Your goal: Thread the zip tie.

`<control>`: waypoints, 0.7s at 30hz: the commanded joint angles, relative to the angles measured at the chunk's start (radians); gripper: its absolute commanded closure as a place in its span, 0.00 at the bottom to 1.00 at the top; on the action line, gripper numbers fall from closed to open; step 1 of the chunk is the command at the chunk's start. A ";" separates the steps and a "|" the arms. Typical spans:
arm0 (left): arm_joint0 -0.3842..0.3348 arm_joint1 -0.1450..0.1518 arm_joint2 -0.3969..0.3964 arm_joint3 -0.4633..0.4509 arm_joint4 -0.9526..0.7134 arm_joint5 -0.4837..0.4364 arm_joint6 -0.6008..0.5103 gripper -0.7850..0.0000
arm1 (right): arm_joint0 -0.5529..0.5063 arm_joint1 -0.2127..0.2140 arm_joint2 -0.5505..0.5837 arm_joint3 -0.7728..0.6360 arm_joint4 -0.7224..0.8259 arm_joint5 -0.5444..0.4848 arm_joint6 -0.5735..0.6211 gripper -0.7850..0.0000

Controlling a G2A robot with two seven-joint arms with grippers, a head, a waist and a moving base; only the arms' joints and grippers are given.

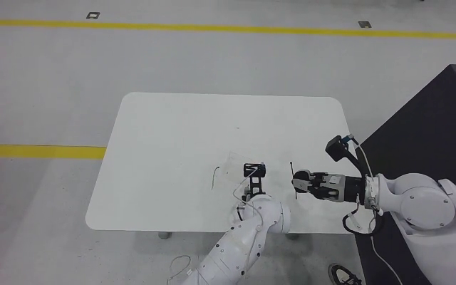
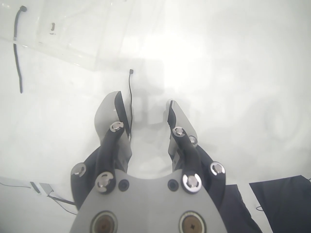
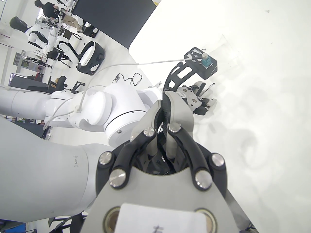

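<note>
A thin black zip tie point(image 2: 131, 90) lies on the white table point(image 1: 214, 128), its small head pointing away from the wrist. My left gripper point(image 2: 145, 98) hovers open over it, and the tie's tail runs along the inner side of one finger point(image 2: 120, 112); nothing is clamped. From above, this zip tie point(image 1: 292, 174) sits just beside the left gripper point(image 1: 302, 183), near the table's front edge. My right gripper point(image 3: 163, 100) is shut, with another thin black zip tie pinched between its toothed pads, and it faces the left gripper point(image 3: 206, 103). From above, the right gripper point(image 1: 254, 187) is a short way to the right of the other.
A third, thicker black zip tie point(image 2: 16, 49) lies partly on a clear plastic sheet point(image 2: 73, 25) and appears from above as a zip tie point(image 1: 216, 178) left of both grippers. A black-covered table point(image 1: 420, 121) stands close on the right. The white table's far half is bare.
</note>
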 commanded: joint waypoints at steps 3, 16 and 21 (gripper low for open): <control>0.006 0.002 0.004 -0.015 0.012 0.022 0.022 0.65 | 0.000 0.000 0.000 0.000 0.000 0.000 0.000 1.00; 0.024 0.012 0.006 -0.060 0.069 0.040 0.040 0.62 | 0.000 0.000 0.000 0.000 0.000 0.000 0.000 1.00; 0.024 0.013 0.013 -0.065 0.061 0.039 0.039 0.62 | 0.000 0.000 0.000 0.000 0.000 0.000 0.000 1.00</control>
